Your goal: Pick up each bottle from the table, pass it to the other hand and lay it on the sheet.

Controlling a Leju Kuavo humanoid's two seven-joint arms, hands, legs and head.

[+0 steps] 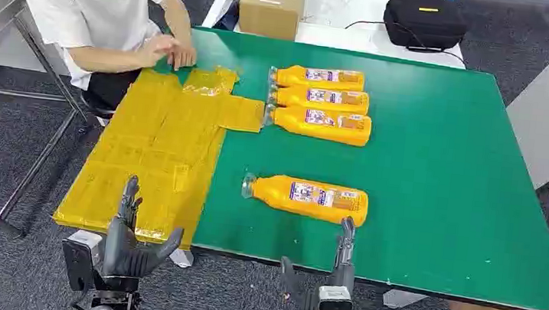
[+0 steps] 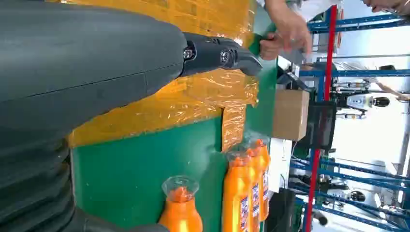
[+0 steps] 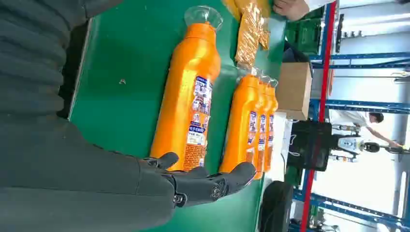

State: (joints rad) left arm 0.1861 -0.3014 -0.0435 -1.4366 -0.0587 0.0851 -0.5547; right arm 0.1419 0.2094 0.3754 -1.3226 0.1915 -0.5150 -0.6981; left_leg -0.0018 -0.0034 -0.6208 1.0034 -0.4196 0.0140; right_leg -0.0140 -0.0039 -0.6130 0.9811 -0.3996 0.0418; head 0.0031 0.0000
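Risk, reach: the right hand stands at the table's near edge by the base end of the near orange bottle. The bottle lies on its side, so I judge a glancing touch could roll it across the green table before the fingers wrap it.
Risk, handover: the body looks smooth and round. A loose hold could let it slip or twist while passing between hands, I think.
Risk, placement: the yellow plastic sheet looks crinkled and glossy. A bottle laid there might roll, or drag the film out of place.
Risk, person: a person's hands are just beyond the far end of the sheet. A long sweep of the left arm could come close to them.
Right hand: open, fingers apart and raised, holding nothing. In the right wrist view its fingertips sit just beside the bottle's base; whether they touch it I cannot tell.
Left hand: open and empty, fingers extended above the near edge of the sheet, thumb out to the side.
Other bottles: a row of three orange bottles lies side by side further back, caps towards the sheet, untouched.
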